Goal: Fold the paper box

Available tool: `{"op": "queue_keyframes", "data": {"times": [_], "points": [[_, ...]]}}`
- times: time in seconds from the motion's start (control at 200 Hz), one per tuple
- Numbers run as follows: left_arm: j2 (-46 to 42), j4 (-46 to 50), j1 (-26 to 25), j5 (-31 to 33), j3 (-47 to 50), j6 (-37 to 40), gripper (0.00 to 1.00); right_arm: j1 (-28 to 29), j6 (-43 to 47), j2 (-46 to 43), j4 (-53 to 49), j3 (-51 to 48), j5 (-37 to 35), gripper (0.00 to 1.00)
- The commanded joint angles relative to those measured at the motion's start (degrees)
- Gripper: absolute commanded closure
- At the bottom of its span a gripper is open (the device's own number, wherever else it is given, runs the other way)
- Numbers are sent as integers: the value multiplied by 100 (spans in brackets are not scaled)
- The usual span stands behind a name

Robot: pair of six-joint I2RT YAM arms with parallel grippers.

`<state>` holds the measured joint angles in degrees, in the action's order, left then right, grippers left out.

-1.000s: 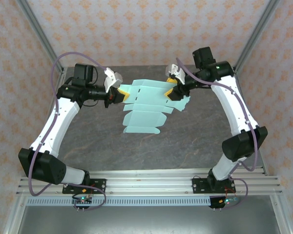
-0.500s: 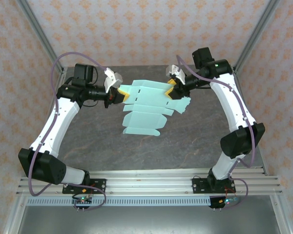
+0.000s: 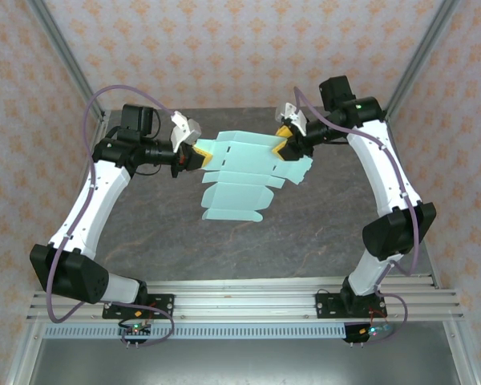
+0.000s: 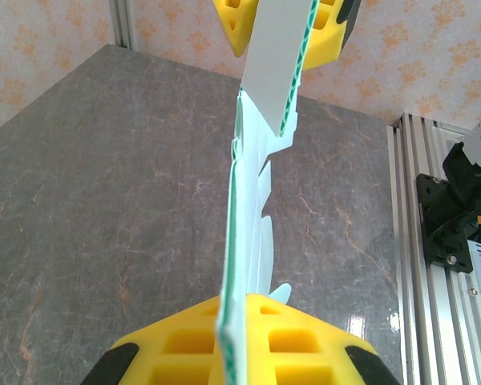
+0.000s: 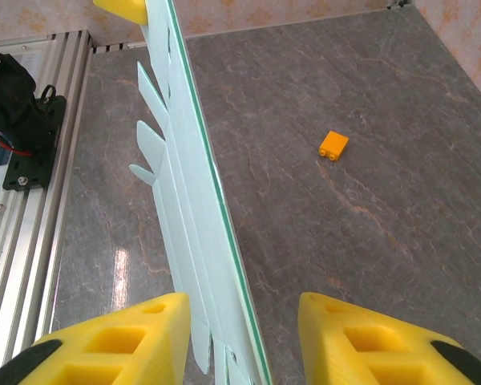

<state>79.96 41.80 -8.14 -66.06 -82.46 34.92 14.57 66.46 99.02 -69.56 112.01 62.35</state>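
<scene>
The paper box (image 3: 240, 172) is a flat pale mint-green die-cut sheet with flaps, hanging in the air above the table between both arms. My left gripper (image 3: 194, 152) is shut on its left edge. In the left wrist view the yellow fingers (image 4: 305, 345) pinch the sheet (image 4: 244, 208) edge-on. My right gripper (image 3: 287, 143) is at the sheet's upper right corner. In the right wrist view its jaws (image 5: 244, 337) stand apart around the sheet (image 5: 188, 176), with a clear gap on the right side.
A tiny orange block (image 5: 333, 145) lies on the grey stone table (image 3: 305, 233). An aluminium rail (image 3: 240, 301) with the arm bases runs along the near edge. Patterned walls and metal frame posts (image 3: 64, 56) close in the back and sides.
My right gripper's jaws have narrowed around the sheet's corner and shifted slightly towards the back. The left gripper and the sheet have hardly moved.
</scene>
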Motion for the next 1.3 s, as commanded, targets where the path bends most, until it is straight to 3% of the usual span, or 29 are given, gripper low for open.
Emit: {"op": "queue_keyframes", "data": {"times": [0.0, 0.115, 0.36, 0.515, 0.746, 0.926, 1.136, 1.296], "points": [[-38, 80, -3, -214, -183, 103, 100, -24, 34, -110, 53, 251, 297, 60], [-27, 108, -3, -214, -183, 139, 100, -24, 59, -118, 40, 283, 348, 61], [-20, 109, -3, -214, -189, 146, 100, -37, 69, -74, 4, 299, 309, 78], [-15, 109, -3, -232, -192, 147, 100, -33, 74, -45, 4, 296, 355, 81], [4, 103, -9, -267, -200, 101, 100, -33, -29, -24, 123, 266, 155, 100], [20, 55, -38, -257, -192, -36, 100, -33, -256, -158, 556, 19, -312, 100], [19, 80, -38, -149, -218, -37, 100, -33, -31, -134, 350, 87, -307, 100], [27, 33, -30, 58, -188, -115, 85, -94, 52, -226, 246, 66, -332, 100]]}}
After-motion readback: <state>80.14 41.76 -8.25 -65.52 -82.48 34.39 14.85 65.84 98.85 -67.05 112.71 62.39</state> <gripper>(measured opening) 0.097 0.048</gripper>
